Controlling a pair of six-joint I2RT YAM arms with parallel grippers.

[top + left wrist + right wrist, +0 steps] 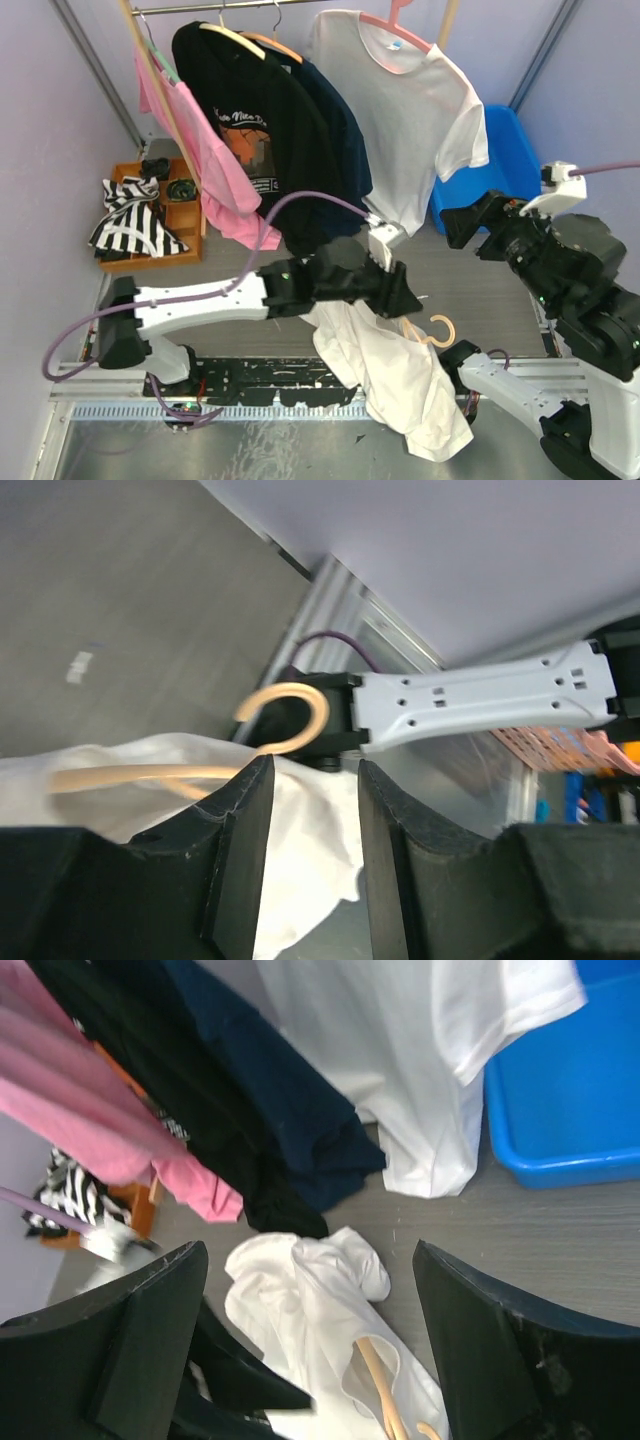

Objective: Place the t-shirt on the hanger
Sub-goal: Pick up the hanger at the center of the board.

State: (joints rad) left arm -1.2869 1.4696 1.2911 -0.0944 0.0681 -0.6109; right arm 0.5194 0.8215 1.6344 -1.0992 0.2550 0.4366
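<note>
The white t-shirt (392, 375) lies crumpled on the table in front of the arm bases, and part of it hangs over the near edge. The wooden hanger (432, 333) lies inside it, with its hook sticking out through the neck opening. My left gripper (408, 297) hovers just above the shirt's upper part, jaws open. In the left wrist view the shirt (310, 850) shows through the gap in the left gripper (315, 770), with the hanger hook (295, 712) beyond it. My right gripper (457, 227) is raised at the right, wide open and empty. Its wrist view looks down past the right gripper (310, 1255) on the shirt (290, 1310) and hanger (378, 1380).
A rail at the back holds a pink t-shirt (205, 150), a black one (255, 120), a navy one (345, 130) and a white one on a pink hanger (410, 110). A blue bin (510, 160) stands at the back right. A wooden tray with striped cloth (135, 220) sits at the left.
</note>
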